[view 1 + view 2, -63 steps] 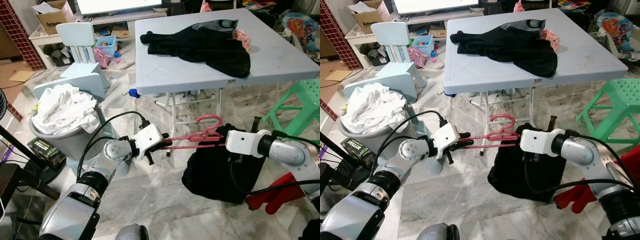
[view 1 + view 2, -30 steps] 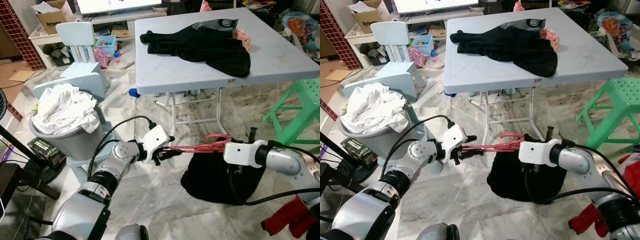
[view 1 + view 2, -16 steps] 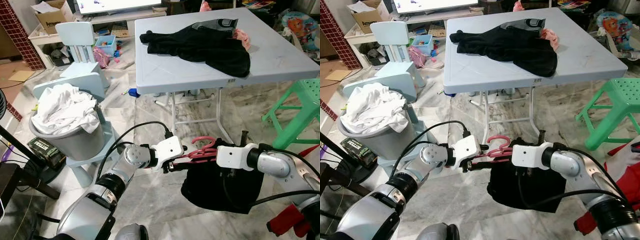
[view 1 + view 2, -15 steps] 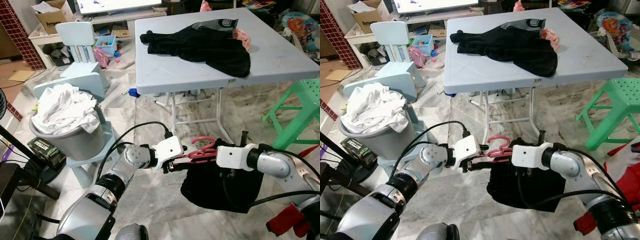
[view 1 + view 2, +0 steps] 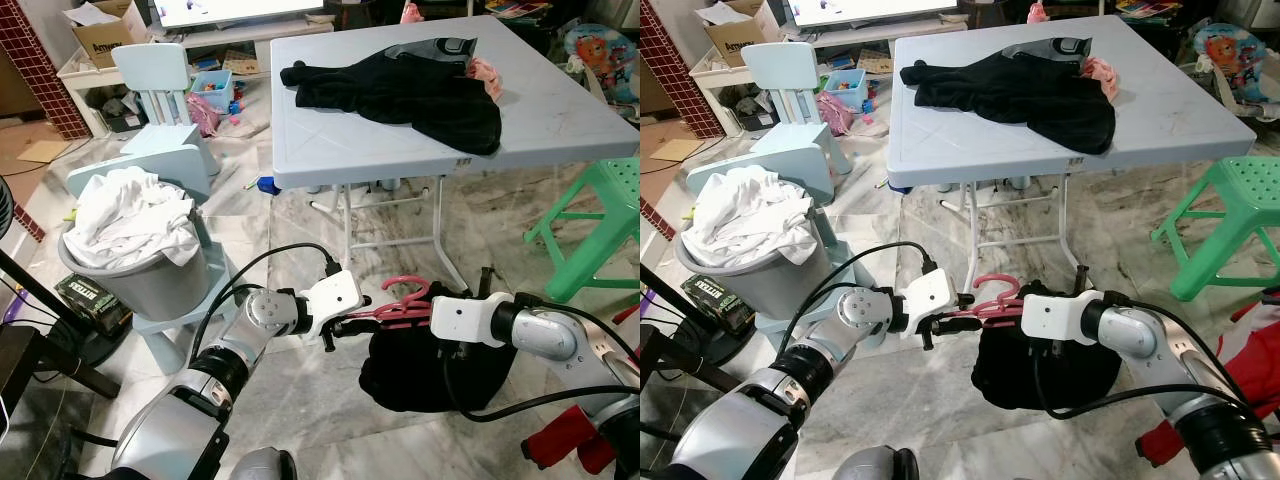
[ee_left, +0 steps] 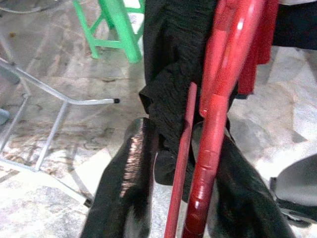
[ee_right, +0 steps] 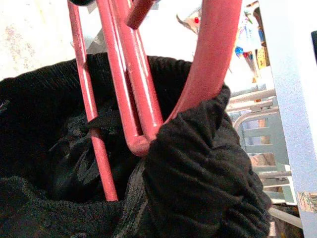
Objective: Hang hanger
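1. Pink hanger (image 5: 400, 303) held level above the marble floor (image 5: 300, 400), in front of the white folding table (image 5: 560, 110). A black garment (image 5: 430, 365) droops from it, sagging toward the floor.
2. Left gripper (image 5: 345, 322) is open around one end of the hanger; in the left wrist view both black fingers (image 6: 130, 183) bracket the bar, not clamped on it.
3. Right gripper (image 5: 1060, 335) sits at the hook side, just beside the hanger neck. Its fingers are buried in black fabric, so I cannot tell whether they grip.
4. Hanger spans directly between the two grippers, touching the left one.
5. Farther out: black clothing (image 5: 400, 85) on the table, laundry basket of white cloth (image 5: 130, 225) to the robot's left, green stool (image 5: 600, 215) to its right.
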Tool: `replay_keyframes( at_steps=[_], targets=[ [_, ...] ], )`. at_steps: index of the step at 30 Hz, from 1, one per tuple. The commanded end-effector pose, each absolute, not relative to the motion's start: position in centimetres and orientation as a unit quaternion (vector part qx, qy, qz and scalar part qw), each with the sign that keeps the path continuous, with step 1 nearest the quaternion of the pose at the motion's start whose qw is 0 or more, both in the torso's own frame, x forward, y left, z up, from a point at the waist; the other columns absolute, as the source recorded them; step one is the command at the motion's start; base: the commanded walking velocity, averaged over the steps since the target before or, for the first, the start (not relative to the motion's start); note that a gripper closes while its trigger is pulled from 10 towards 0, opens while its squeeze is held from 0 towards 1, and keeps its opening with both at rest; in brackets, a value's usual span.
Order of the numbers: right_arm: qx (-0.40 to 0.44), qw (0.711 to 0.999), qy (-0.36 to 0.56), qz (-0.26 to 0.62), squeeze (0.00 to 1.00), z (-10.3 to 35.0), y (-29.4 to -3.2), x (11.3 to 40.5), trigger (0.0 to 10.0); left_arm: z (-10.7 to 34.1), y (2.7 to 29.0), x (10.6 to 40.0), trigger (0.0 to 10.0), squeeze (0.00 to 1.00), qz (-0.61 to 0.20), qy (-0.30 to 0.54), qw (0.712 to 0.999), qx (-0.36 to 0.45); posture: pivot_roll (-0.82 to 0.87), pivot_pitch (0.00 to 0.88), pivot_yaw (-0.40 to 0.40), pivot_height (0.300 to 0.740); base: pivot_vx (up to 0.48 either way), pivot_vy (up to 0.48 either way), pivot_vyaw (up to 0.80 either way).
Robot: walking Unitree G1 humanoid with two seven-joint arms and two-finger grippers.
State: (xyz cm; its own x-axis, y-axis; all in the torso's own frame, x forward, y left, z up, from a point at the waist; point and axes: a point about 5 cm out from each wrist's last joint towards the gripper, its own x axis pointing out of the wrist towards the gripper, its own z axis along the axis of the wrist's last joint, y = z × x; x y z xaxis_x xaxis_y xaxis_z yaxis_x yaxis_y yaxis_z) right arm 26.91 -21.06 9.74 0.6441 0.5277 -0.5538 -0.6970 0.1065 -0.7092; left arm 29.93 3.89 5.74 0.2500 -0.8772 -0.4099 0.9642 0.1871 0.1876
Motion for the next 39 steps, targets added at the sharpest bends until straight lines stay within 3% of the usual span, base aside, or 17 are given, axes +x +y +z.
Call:
replay_keyframes(
  at_steps=[1,6,7,8,9,10,11,14,19,24,25,26,27,29,30,39],
  targets=[
    [-0.521,0.744,0.032,0.416,0.0,11.5,-20.1,27.3,10.0,4.9,5.3,29.9,0.0,0.0,-0.603,0.142,0.752,0.225,-0.11,0.0,0.091,0.74,0.0,0.0,0.0],
    [-0.526,0.741,0.035,0.416,0.0,11.5,-20.3,27.4,10.0,4.8,5.7,30.1,0.0,0.0,-0.593,0.147,0.752,0.248,-0.11,0.0,0.091,0.74,0.0,0.0,0.0],
    [-0.526,0.741,0.035,0.415,0.0,11.5,-20.3,27.4,10.0,4.7,5.7,30.2,4.0,0.0,-0.586,0.148,0.756,0.252,-0.11,0.0,0.091,0.74,0.0,0.0,0.0],
    [-0.526,0.742,0.035,0.415,0.0,11.5,-20.3,27.4,10.0,4.6,5.8,30.3,9.7,0.0,-0.582,0.152,0.757,0.254,-0.11,0.0,0.091,0.74,0.0,0.0,0.0],
    [-0.526,0.742,0.034,0.414,0.0,11.5,-20.2,27.4,10.0,4.5,5.9,30.4,10.0,0.0,-0.57,0.156,0.766,0.255,-0.11,0.0,0.091,0.74,0.0,0.0,0.0],
    [-0.526,0.743,0.034,0.413,0.0,11.5,-20.2,27.4,10.0,4.5,6.0,30.5,10.0,0.0,-0.561,0.156,0.772,0.255,-0.11,0.0,0.091,0.74,0.0,0.0,0.0],
    [-0.526,0.744,0.034,0.411,0.0,11.5,-20.3,27.4,10.0,4.6,6.1,30.6,10.0,1.0,-0.551,0.151,0.782,0.25,-0.11,0.0,0.091,0.74,0.0,0.0,0.0],
    [-0.525,0.744,0.042,0.411,0.0,11.3,-20.4,27.5,10.0,4.9,6.4,31.0,10.0,1.0,-0.536,0.142,0.798,0.235,-0.11,0.0,0.089,0.74,0.0,0.0,0.0],
    [-0.516,0.73,0.076,0.441,0.0,10.1,-20.3,27.1,10.0,4.4,6.5,30.4,10.0,1.0,-0.564,0.162,0.772,0.244,-0.1,0.0,0.09,0.74,0.0,0.0,0.0],
    [-0.511,0.72,0.098,0.459,0.0,9.4,-20.5,26.5,10.0,4.1,6.5,30.2,10.0,1.0,-0.568,0.163,0.765,0.257,-0.11,0.0,0.091,0.74,0.0,0.0,0.0],
    [-0.511,0.722,0.098,0.456,0.0,9.4,-20.6,26.6,10.0,4.1,6.4,30.2,10.0,0.25,-0.57,0.165,0.765,0.252,-0.11,0.0,0.091,0.74,0.0,0.0,0.0],
    [-0.512,0.723,0.097,0.454,0.0,9.4,-20.6,26.6,10.0,4.1,6.4,30.1,10.0,0.25,-0.571,0.167,0.764,0.249,-0.11,0.0,0.091,0.74,0.0,0.0,0.0],
    [-0.512,0.723,0.097,0.454,0.0,9.4,-20.6,26.7,10.0,4.0,6.3,30.0,10.0,0.0,-0.575,0.17,0.763,0.243,-0.11,0.0,0.091,0.74,0.0,0.0,0.0],
    [-0.512,0.723,0.098,0.454,0.0,9.3,-20.6,26.7,10.0,4.0,6.2,29.8,9.7,0.0,-0.589,0.174,0.756,0.228,-0.11,0.0,0.093,0.74,0.0,0.0,0.0],
    [-0.51,0.723,0.097,0.455,0.0,9.2,-20.4,26.6,10.0,3.9,5.9,29.6,0.0,0.0,-0.595,0.178,0.754,0.213,-0.11,0.0,0.094,0.74,0.0,0.0,0.0],
    [-0.504,0.725,0.097,0.46,0.0,9.0,-20.1,26.5,10.0,3.4,5.8,29.1,0.0,0.0,-0.613,0.201,0.735,0.211,-0.11,0.0,0.101,0.74,0.0,0.0,0.0]
  ],
)
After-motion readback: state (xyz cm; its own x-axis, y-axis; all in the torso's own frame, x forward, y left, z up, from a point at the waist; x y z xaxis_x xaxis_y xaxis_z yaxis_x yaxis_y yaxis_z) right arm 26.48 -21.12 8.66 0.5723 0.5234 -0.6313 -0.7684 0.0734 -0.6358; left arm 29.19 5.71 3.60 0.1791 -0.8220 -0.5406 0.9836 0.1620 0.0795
